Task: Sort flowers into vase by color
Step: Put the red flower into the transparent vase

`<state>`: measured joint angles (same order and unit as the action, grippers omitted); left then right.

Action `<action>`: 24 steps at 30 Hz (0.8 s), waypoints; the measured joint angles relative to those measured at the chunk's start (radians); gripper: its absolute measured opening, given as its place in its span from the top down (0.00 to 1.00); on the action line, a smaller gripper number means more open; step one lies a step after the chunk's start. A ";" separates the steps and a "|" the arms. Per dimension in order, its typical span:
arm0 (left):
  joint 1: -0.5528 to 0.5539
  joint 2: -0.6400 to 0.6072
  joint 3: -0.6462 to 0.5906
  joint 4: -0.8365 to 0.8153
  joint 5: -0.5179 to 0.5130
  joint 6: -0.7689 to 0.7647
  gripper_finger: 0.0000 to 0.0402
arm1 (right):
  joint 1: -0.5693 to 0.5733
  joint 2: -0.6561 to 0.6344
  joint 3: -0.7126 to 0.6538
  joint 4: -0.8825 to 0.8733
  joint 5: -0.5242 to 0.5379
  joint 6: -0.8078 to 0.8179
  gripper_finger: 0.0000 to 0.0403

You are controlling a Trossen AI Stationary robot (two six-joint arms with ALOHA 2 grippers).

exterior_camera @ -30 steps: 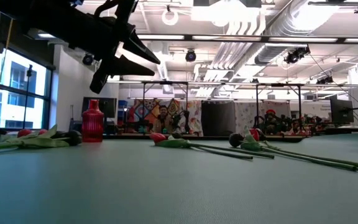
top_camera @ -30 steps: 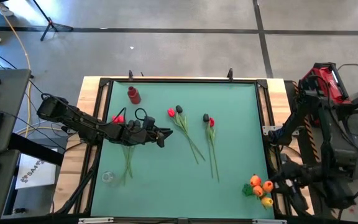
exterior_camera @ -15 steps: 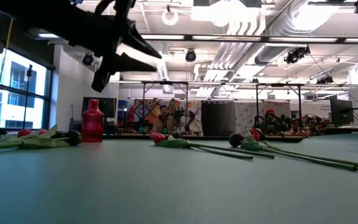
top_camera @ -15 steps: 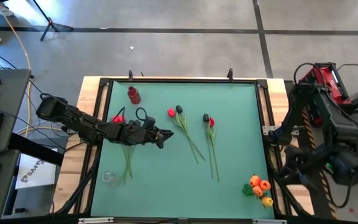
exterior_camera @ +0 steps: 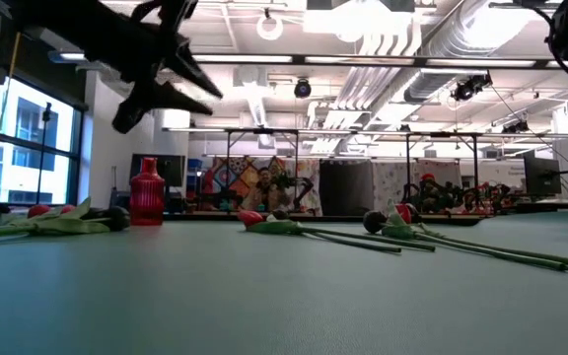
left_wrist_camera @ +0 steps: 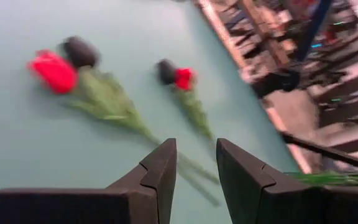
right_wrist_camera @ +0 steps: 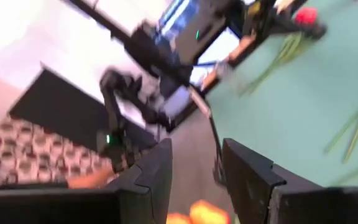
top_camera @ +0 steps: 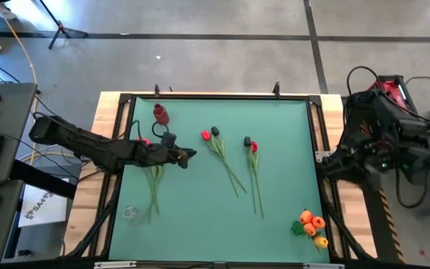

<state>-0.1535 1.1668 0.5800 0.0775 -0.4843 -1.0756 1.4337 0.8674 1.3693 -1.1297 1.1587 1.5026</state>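
Note:
Two flowers, one red [top_camera: 205, 135] and one black [top_camera: 215, 131], lie side by side on the green table, their stems running toward the near edge. A second black and red pair [top_camera: 250, 144] lies to their right. A third bunch with a red head [top_camera: 142, 142] lies under my left arm. Orange-yellow flowers [top_camera: 312, 226] lie in a heap at the near right corner. A red vase [top_camera: 160, 113] stands at the far left. My left gripper [top_camera: 190, 155] hovers open above the table, left of the first pair. My right gripper [right_wrist_camera: 194, 180] is open, off the table's right side.
A small clear glass [top_camera: 129, 213] stands near the near left corner. The table has a wooden frame [top_camera: 200, 96] round it. My right arm [top_camera: 372, 146] stands beyond the right edge. The middle of the green table [top_camera: 192, 217] toward the near edge is bare.
My left gripper has drawn back toward the table's left edge and risen a little, staying open. My right arm has lifted away from the orange-yellow flowers, swung toward the far edge beyond the table's right side, and turned its wrist.

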 joint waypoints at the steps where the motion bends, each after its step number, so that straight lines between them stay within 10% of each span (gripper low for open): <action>1: 0.009 -0.010 0.000 -0.032 0.000 -0.009 0.75 | -0.011 -0.007 0.000 0.001 0.017 -0.015 0.68; 14: 0.232 -0.069 0.000 -0.423 0.114 -0.048 0.76 | -0.364 0.023 -0.001 0.066 -0.119 -0.137 0.68; 24: 0.433 -0.061 0.000 -0.255 0.325 0.128 0.85 | -0.745 0.112 -0.002 0.066 -0.429 -0.142 0.68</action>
<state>0.2792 1.1056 0.5800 -0.1774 -0.1594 -0.9478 0.6890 0.9790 1.3674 -1.0637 0.7294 1.3602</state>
